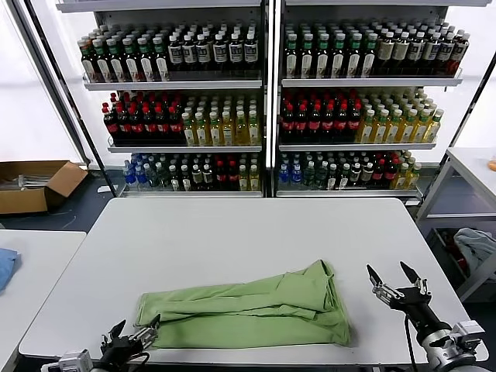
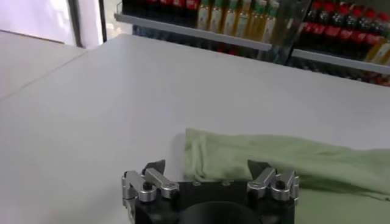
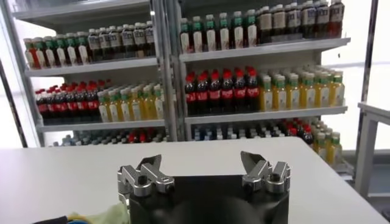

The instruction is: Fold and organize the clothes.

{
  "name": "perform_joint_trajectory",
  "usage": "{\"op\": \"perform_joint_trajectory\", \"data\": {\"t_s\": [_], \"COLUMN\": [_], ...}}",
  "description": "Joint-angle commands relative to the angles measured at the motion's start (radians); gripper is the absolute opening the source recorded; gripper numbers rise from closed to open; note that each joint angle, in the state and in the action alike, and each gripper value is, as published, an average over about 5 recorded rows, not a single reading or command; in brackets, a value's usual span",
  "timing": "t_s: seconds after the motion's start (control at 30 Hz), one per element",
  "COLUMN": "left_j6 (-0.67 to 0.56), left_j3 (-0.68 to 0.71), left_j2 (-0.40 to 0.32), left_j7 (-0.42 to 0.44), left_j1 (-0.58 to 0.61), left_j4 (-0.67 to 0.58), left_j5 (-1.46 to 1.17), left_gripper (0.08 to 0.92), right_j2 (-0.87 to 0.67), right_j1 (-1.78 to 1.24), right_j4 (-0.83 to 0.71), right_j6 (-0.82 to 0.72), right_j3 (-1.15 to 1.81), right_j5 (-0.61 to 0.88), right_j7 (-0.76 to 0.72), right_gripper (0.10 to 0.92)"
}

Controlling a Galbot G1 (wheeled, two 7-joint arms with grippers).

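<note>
Nearest you, your left gripper (image 1: 132, 335) sits at the front edge of the counter (image 1: 232, 232), jaws spread wide and holding nothing, just off the near left end of the shirt (image 1: 256, 306). Your right gripper (image 1: 397, 280) hovers beside the shirt's right end, apart from the cloth, jaws likewise wide and empty.

The shirt lies as a long, loosely folded green band along the front of the counter, with a bunched, thicker lump toward its right end. It looks partly folded, so the next fold probably needs both ends caught together.

Bring each gripper down over a clean edge, not the bunched lump, and pinch all the layers at once or the band may slide apart. Lift evenly, carry the cloth across, and lay it flat.

Beyond the counter stand shelves of bottles (image 1: 263, 101); keep clear of them.
</note>
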Motion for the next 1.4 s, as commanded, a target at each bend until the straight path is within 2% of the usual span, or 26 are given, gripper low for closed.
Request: {"op": "perform_joint_trajectory", "data": {"t_s": [0.03, 0.4, 0.57, 0.67, 0.83, 1.0, 1.23, 1.33, 1.4], "left_j6": [-0.014, -0.027, -0.089, -0.122, -0.143, -0.157, -0.158, -0.153, -0.142], "left_j3": [0.099, 0.111, 0.122, 0.118, 0.072, -0.084, -0.395, -0.473, -0.507], "left_j2": [-0.066, -0.069, -0.066, -0.054, -0.008, 0.093, 0.293, 0.368, 0.399], "left_j7": [-0.085, -0.055, 0.019, 0.059, 0.078, 0.105, 0.177, 0.199, 0.203], "left_j1": [-0.030, -0.024, -0.033, -0.038, -0.066, -0.121, -0.196, -0.206, -0.203], "left_j4": [0.032, 0.062, 0.086, 0.099, 0.104, 0.125, 0.290, 0.343, 0.332], "left_j5": [0.018, 0.049, 0.197, 0.264, 0.278, 0.260, 0.165, 0.111, 0.066], "left_gripper": [0.789, 0.476, 0.337, 0.251, 0.123, 0.100, 0.100, 0.100, 0.100], "right_j2": [0.001, -0.005, -0.003, -0.002, -0.005, -0.012, -0.015, -0.017, -0.016], "right_j1": [-0.021, -0.009, 0.002, 0.008, 0.012, 0.028, 0.047, 0.052, 0.058], "right_j4": [0.003, 0.003, 0.003, 0.002, 0.001, -0.002, 0.007, 0.009, 0.012], "right_j6": [0.030, 0.025, 0.021, 0.019, 0.019, 0.013, 0.005, 0.004, 0.001], "right_j3": [0.032, 0.022, 0.011, 0.007, 0.014, 0.026, 0.019, 0.011, 0.005], "right_j5": [-0.002, 0.006, 0.008, 0.009, 0.018, 0.032, 0.039, 0.039, 0.039], "right_j7": [-0.013, -0.012, -0.012, -0.012, -0.013, -0.011, -0.008, -0.007, -0.005], "right_gripper": [0.823, 0.823, 0.823, 0.823, 0.823, 0.823, 0.823, 0.823, 0.823]}}
